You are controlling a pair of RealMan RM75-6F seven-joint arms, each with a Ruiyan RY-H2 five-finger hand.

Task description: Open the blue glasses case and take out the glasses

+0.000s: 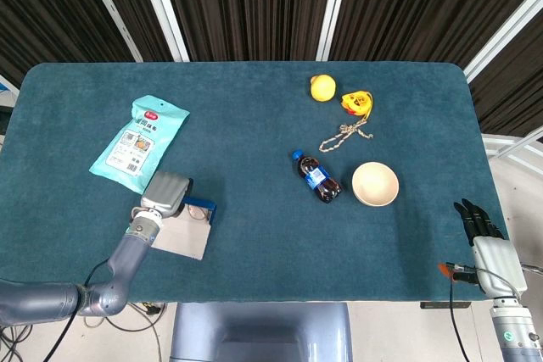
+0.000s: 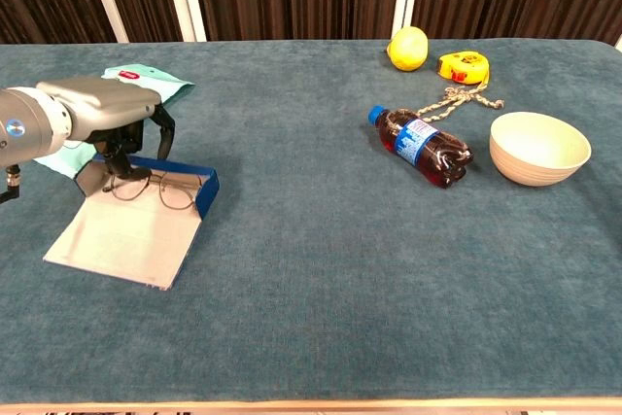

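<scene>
The blue glasses case (image 2: pixel 207 190) lies open at the front left of the table, its pale lid (image 2: pixel 126 235) spread flat toward me. Thin-framed glasses (image 2: pixel 160 192) rest inside the tray. My left hand (image 2: pixel 102 114) hangs over the case's left end, with its fingertips (image 2: pixel 118 158) curled down and pinching the left part of the glasses. In the head view the left hand (image 1: pixel 167 190) covers the back left part of the case (image 1: pixel 202 207), and the glasses barely show. My right hand (image 1: pixel 479 221) stays off the table's front right corner, fingers straight, holding nothing.
A teal snack bag (image 2: pixel 131 80) lies just behind my left hand. A dark soda bottle (image 2: pixel 426 146) lies on its side mid-table, beside a cream bowl (image 2: pixel 539 148). A lemon (image 2: pixel 408 48), a yellow tape measure (image 2: pixel 463 66) and a rope (image 2: pixel 457 99) sit at the back right.
</scene>
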